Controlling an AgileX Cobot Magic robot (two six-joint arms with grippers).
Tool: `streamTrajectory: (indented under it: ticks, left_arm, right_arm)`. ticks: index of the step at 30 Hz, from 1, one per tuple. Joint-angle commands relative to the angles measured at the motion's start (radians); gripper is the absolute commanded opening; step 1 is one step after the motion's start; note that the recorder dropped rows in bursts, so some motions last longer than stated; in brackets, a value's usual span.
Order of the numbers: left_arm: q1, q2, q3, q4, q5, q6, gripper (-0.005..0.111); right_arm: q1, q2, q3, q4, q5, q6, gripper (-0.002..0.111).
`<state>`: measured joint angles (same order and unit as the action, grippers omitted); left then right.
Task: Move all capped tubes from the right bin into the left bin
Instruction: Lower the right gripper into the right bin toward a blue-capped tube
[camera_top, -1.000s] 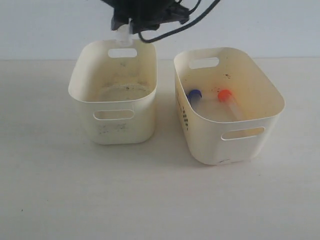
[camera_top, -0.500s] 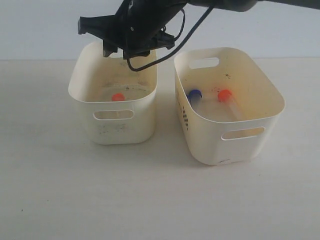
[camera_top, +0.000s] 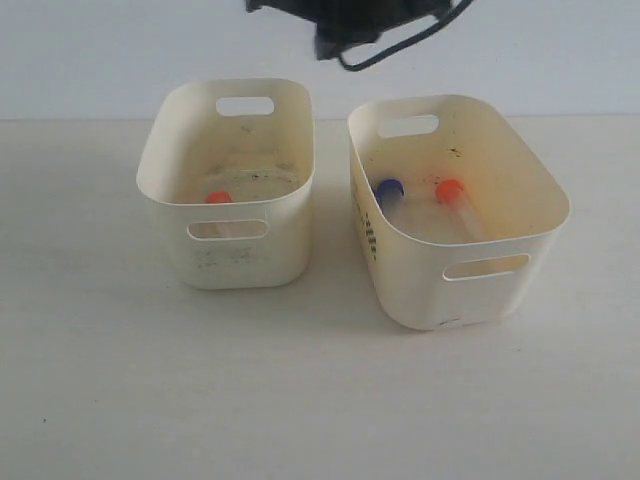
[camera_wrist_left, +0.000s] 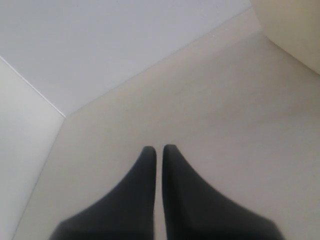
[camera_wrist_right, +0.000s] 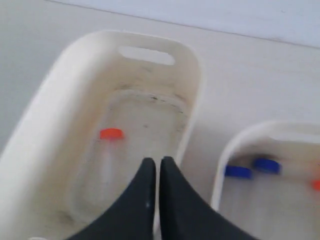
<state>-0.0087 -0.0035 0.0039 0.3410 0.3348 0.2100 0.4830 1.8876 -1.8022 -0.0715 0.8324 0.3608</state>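
The left bin (camera_top: 268, 250) holds one orange-capped tube (camera_top: 218, 198) lying on its scuffed floor. That tube (camera_wrist_right: 110, 134) also shows in the right wrist view, inside the left bin (camera_wrist_right: 47, 120). In the right bin (camera_top: 420, 290) lie a blue-capped tube (camera_top: 388, 187) and an orange-capped tube (camera_top: 449, 189). The right wrist view shows two blue caps (camera_wrist_right: 238, 171) (camera_wrist_right: 266, 164) in the right bin (camera_wrist_right: 223, 152). My right gripper (camera_wrist_right: 154, 161) is shut and empty, high above the bins. My left gripper (camera_wrist_left: 156, 148) is shut over bare table.
My right arm (camera_top: 350, 25) and its cable show only at the top edge of the exterior view, above the bins. A cream tub wall (camera_wrist_left: 295, 30) sits at one corner of the left wrist view. Pale table (camera_top: 300, 400) surrounds both bins.
The right arm moved right from over the left bin. The orange-capped tube it let go landed in the left bin and rolled slightly left.
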Motion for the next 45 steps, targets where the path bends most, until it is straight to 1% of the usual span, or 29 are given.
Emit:
streamTrajectory:
  ticks: [1,4,7,8,15,22,30,35,45]
  left_arm:
    - [-0.001,0.004,-0.004,-0.003,-0.005,0.001,0.004]
    - [-0.001,0.004,-0.004,-0.003,-0.005,0.001,0.004]
    - [-0.001,0.004,-0.004,-0.003,-0.005,0.001,0.004]
    - [-0.001,0.004,-0.004,-0.003,-0.005,0.001,0.004]
    - [-0.001,0.004,-0.004,-0.003,-0.005,0.001,0.004]
    - [-0.001,0.004,-0.004,-0.003,-0.005,0.001,0.004]
    - [-0.001,0.004,-0.004,-0.003,-0.005,0.001,0.004]
    - [-0.001,0.004,-0.004,-0.003,-0.005,0.001,0.004]
    - [-0.001,0.004,-0.004,-0.003,-0.005,0.001,0.004]
  right_arm:
    - [-0.121,-0.011,-0.002,-0.029,0.175,0.007,0.000]
    - [-0.186,-0.011,0.009,-0.037,0.238,-0.003,0.000]
    - [-0.215,-0.011,0.033,-0.037,0.268,-0.032,0.000]
    - [-0.224,-0.011,0.066,-0.037,0.269,-0.039,0.000]
    - [-0.224,-0.003,0.165,0.020,0.229,-0.052,0.000]
    - [-0.216,0.098,0.165,0.082,0.219,-0.105,0.000]
    - [-0.216,0.160,0.165,0.090,0.199,-0.232,0.000]
    - [-0.216,0.170,0.165,0.090,0.173,-0.275,0.000]
    - [-0.216,0.184,0.165,0.089,0.129,-0.282,0.000]
